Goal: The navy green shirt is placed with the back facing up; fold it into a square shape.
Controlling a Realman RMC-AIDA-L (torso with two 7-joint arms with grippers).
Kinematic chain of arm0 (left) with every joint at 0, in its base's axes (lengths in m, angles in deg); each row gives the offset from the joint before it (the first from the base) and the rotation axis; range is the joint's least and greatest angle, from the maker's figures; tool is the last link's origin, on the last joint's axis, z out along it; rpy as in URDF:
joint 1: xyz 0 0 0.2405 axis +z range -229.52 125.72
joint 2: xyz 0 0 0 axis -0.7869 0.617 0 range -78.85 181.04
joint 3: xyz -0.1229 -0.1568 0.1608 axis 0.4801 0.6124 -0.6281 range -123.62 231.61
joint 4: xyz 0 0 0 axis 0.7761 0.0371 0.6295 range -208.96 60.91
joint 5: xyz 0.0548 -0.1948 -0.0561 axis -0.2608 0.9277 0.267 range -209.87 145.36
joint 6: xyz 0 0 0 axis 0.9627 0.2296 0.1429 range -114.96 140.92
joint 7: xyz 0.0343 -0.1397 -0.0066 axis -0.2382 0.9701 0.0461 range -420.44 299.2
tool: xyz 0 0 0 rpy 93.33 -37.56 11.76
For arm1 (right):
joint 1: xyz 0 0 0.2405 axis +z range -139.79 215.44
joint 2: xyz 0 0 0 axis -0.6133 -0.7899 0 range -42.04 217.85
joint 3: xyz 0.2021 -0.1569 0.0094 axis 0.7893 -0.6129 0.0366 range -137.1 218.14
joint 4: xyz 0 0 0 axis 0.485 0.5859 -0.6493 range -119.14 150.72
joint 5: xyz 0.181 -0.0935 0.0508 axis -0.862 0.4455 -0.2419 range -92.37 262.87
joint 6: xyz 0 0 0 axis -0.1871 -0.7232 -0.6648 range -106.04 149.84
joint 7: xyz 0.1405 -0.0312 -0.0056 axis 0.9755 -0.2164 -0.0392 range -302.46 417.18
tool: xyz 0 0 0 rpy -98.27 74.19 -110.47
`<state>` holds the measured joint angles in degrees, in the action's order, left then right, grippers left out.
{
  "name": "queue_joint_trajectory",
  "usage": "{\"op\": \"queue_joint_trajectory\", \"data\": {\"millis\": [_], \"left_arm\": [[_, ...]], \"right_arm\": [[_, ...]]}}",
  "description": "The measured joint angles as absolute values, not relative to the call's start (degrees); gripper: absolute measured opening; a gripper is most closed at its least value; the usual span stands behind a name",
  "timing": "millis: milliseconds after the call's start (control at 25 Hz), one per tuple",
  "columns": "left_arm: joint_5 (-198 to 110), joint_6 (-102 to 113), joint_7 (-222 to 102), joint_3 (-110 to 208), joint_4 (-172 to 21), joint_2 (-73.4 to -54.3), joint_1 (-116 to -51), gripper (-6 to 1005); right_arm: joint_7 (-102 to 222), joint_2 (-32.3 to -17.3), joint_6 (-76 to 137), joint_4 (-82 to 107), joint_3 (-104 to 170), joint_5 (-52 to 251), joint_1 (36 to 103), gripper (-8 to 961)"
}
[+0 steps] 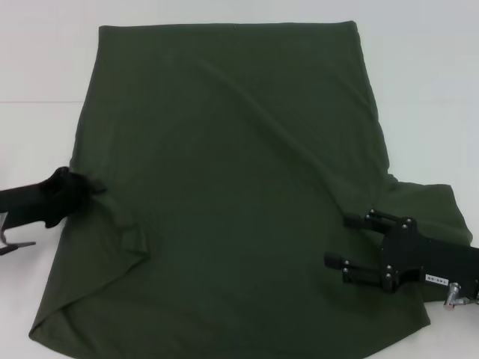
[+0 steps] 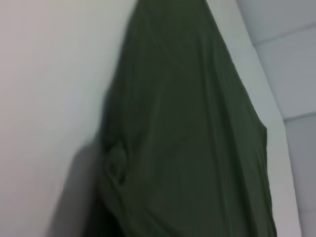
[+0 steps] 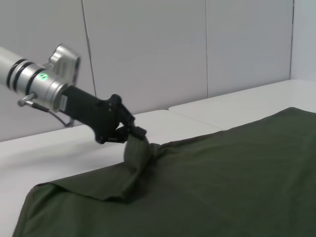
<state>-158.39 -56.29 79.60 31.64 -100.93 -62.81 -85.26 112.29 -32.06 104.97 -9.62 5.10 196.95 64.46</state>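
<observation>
The navy green shirt [image 1: 232, 194] lies spread over the white table [image 1: 45, 52], plain side up, filling most of the head view. My left gripper [image 1: 81, 188] is at the shirt's left edge, shut on a pinch of cloth. The right wrist view shows that gripper [image 3: 134, 133] holding the fabric a little above the table, with the shirt [image 3: 222, 177] sagging below it. A fold runs from there toward the near left corner. My right gripper [image 1: 349, 241] hovers over the shirt's right side near the sleeve [image 1: 434, 209], fingers apart and nothing between them. The left wrist view shows the shirt [image 2: 187, 138] close up.
White table [image 3: 59, 158] shows to the left, right and far side of the shirt. Grey wall panels [image 3: 148, 49] stand behind the table. The shirt's near hem reaches the head view's lower edge.
</observation>
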Motion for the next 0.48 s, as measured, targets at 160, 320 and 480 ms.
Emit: {"op": "queue_joint_trajectory", "data": {"millis": [160,320,480], "left_arm": [[-158.4,-54.7,79.5,26.4,-102.7,-62.79,-87.0,64],[-158.5,-53.5,79.5,21.3,-103.1,-62.82,-88.2,62],[-158.5,-52.5,79.5,19.2,-103.2,-62.81,-88.5,61]], "right_arm": [[112.3,-32.06,105.3,-9.3,5.1,197.0,64.5,824],[112.3,-32.06,105.5,-9.2,4.9,197.0,64.4,822],[112.3,-32.06,106.1,-9.2,4.8,197.0,64.3,823]]}}
